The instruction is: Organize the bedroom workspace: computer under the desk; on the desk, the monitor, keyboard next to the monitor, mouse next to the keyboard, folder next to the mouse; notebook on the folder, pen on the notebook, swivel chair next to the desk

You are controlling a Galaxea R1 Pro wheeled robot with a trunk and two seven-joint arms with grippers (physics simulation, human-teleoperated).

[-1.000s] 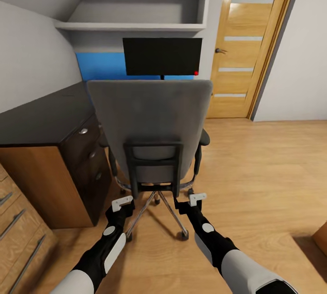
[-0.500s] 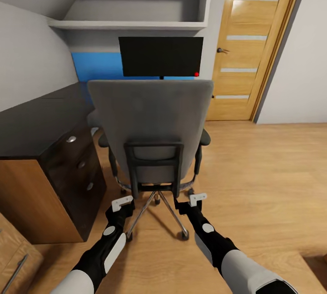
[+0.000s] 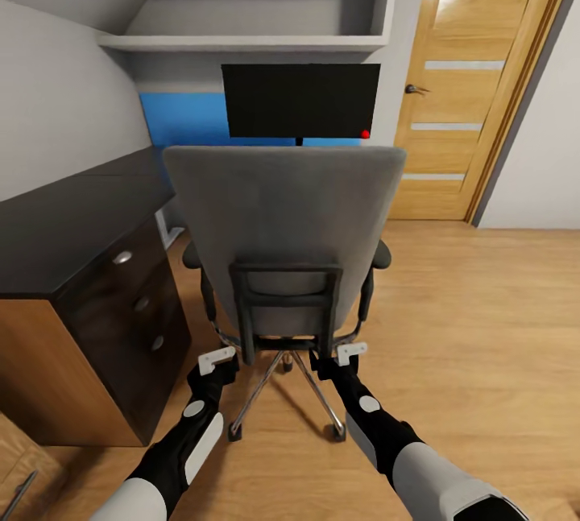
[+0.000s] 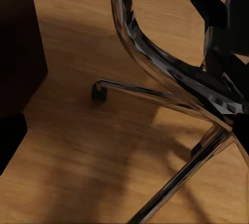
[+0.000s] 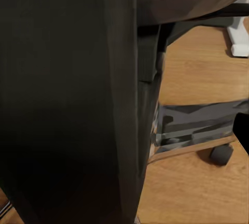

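swivel chair (image 3: 283, 231) straight ahead, back toward camera, monitor (image 3: 300, 100) behind it, desk (image 3: 72, 223) at left

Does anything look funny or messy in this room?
Nothing looks broken, spilled or tipped. The swivel chair stands upright with its back to the robot, and the monitor sits straight behind it. The dark desk top looks tidy.

Warm oak floorboards (image 3: 483, 320) run to an oak door (image 3: 475, 78) with frosted glass strips on the right, pale grey walls (image 3: 56, 102) close in on the left under built-in grey shelves (image 3: 258, 42), and a dark drawer cabinet (image 3: 137, 303) with oval silver pulls stands near a wooden drawer unit.
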